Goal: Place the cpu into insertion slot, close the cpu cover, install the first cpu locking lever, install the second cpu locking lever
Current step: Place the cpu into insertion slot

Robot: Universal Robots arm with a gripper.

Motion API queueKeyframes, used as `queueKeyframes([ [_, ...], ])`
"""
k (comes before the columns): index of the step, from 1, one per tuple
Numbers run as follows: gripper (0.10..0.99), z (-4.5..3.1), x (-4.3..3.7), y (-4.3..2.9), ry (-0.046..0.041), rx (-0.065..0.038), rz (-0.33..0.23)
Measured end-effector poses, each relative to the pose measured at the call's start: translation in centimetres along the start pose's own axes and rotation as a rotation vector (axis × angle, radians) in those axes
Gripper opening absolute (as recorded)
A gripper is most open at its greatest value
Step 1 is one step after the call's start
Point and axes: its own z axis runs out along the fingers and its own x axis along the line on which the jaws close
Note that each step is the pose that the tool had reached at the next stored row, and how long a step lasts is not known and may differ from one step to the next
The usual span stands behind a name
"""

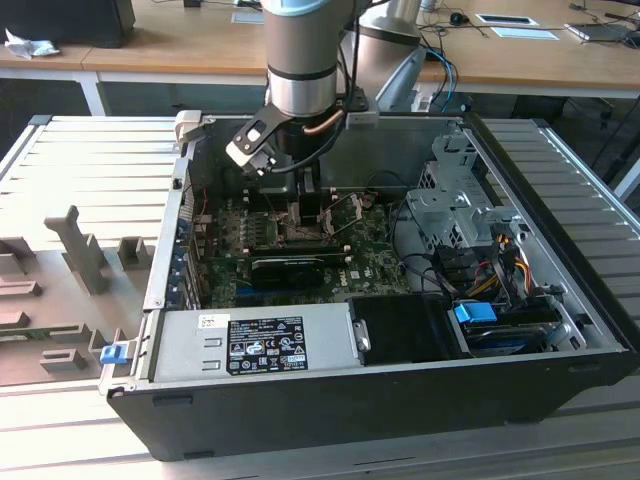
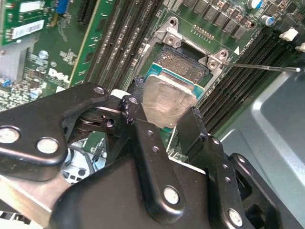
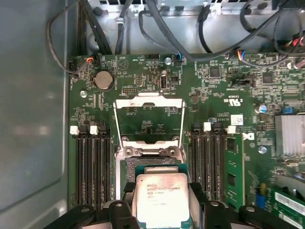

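My gripper [image 3: 161, 195] is shut on the cpu [image 3: 161, 192], a silvery square chip pinched by its two side edges between the black fingers [image 3: 196, 193]. In both wrist views the chip hovers over the near half of the insertion slot [image 3: 143, 164], whose dark centre [image 2: 183, 59] shows beyond it. Whether the chip rests in the slot I cannot tell. The cpu cover [image 3: 149, 102] stands swung up and open behind the slot. One thin locking lever [image 2: 262, 67] sticks out sideways, unlatched. In the exterior view the gripper [image 1: 308, 205] reaches down to the motherboard inside the case.
Black memory slots [image 3: 90, 167] flank the socket, with a green memory module [image 3: 232, 171] on one side. A black expansion card [image 1: 290, 268] and the grey power supply box [image 1: 280, 345] lie nearer the case's front wall. The drive cage [image 1: 450, 210] and cables crowd the exterior view's right.
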Motion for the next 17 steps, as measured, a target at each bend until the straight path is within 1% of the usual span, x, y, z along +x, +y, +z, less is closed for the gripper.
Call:
queueKeyframes([
  [2, 0.525, 0.29, 0.01, -0.03, 0.0001, 0.000, 0.000],
  [4, 0.525, 0.39, 0.00, -0.09, -0.0001, 0.000, 0.000],
  [14, 0.525, 0.57, 0.00, -0.22, -0.0001, 0.000, 0.000],
  [17, 0.525, 0.63, 0.13, -0.24, 0.0001, 0.000, 0.000],
])
